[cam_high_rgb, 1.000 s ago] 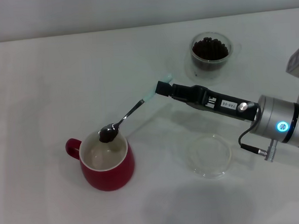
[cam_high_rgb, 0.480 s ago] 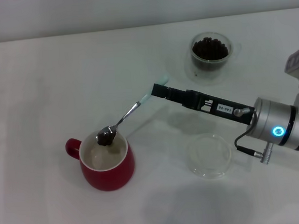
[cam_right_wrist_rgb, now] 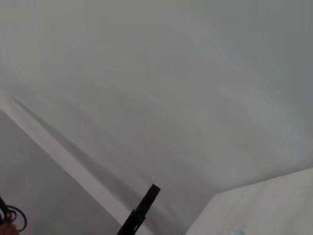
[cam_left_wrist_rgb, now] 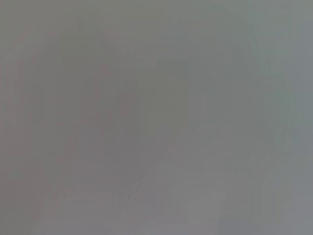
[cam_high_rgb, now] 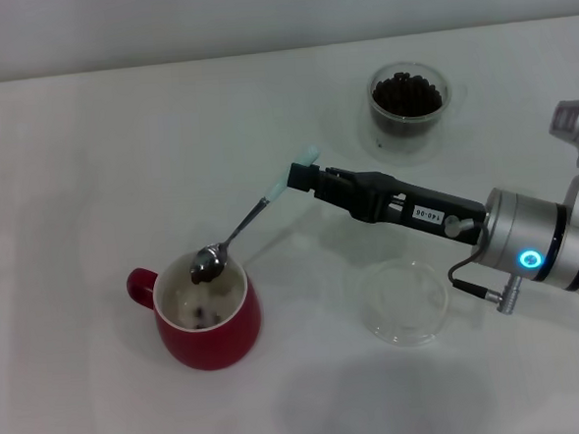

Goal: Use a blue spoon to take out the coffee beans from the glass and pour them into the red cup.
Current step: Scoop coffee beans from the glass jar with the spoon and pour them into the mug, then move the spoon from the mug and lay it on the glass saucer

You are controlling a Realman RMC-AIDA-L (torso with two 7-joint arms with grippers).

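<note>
In the head view my right gripper is shut on the pale blue handle of the blue spoon. The spoon slants down to the left, its silver bowl tipped over the rim of the red cup. A few dark coffee beans lie on the cup's white inside, and the spoon's bowl is empty. The glass, full of coffee beans, stands at the back right. The left gripper is out of view; its wrist view shows only plain grey.
A shallow clear glass dish lies on the white table under my right arm, to the right of the cup. The right wrist view shows only a dark finger tip against pale surfaces.
The right wrist has rolled and the spoon's bowl has tipped over the cup. Beans that sat in the spoon now lie inside the cup.
</note>
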